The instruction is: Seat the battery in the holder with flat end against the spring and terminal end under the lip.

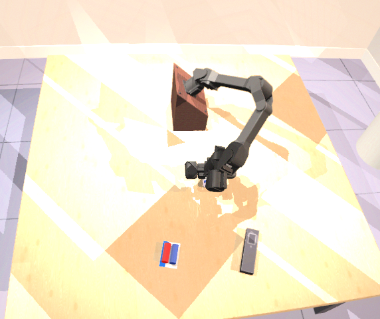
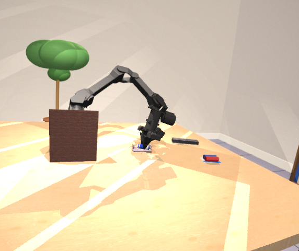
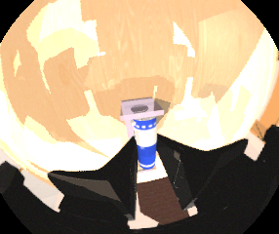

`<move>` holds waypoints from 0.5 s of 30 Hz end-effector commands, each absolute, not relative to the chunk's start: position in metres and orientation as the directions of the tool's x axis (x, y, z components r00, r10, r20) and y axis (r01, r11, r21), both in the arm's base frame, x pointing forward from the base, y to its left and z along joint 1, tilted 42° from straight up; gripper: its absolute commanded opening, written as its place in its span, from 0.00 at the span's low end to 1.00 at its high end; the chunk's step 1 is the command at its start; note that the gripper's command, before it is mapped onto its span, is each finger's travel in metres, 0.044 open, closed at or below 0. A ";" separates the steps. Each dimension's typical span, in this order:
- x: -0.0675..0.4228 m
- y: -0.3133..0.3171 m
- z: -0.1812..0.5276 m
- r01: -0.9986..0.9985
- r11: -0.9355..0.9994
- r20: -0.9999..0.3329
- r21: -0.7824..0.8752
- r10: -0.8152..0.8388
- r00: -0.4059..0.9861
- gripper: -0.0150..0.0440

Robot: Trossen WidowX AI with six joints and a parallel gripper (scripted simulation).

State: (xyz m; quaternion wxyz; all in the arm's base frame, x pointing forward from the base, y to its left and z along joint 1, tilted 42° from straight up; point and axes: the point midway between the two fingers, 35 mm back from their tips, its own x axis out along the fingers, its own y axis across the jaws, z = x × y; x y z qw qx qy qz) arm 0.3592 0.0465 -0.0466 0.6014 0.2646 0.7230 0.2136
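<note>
We see the blue-and-white battery (image 3: 145, 144) gripped between our fingers, its far end reaching into the pale holder (image 3: 141, 108). The holder lies on the wooden surface (image 1: 80, 192) near its middle, under the lowered gripper (image 2: 145, 144). From above, the wrist covers the battery almost entirely. Nearer the front edge rest a red cylinder and a blue one on a small card (image 1: 169, 254) and, well apart from it, a dark remote (image 1: 249, 251). The arm is mounted on a brown block (image 2: 73, 135).
</note>
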 end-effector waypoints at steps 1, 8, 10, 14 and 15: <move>0.363 0.047 -0.049 0.118 0.771 -0.764 0.625 0.636 -0.109 0.38; 0.362 0.047 -0.049 0.119 0.772 -0.769 0.624 0.634 -0.083 0.38; 0.362 0.048 -0.049 0.120 0.773 -0.770 0.624 0.633 -0.076 0.38; 0.361 0.048 -0.049 0.121 0.773 -0.773 0.623 0.632 -0.061 0.38; 0.361 0.048 -0.049 0.121 0.773 -0.773 0.623 0.632 -0.057 0.38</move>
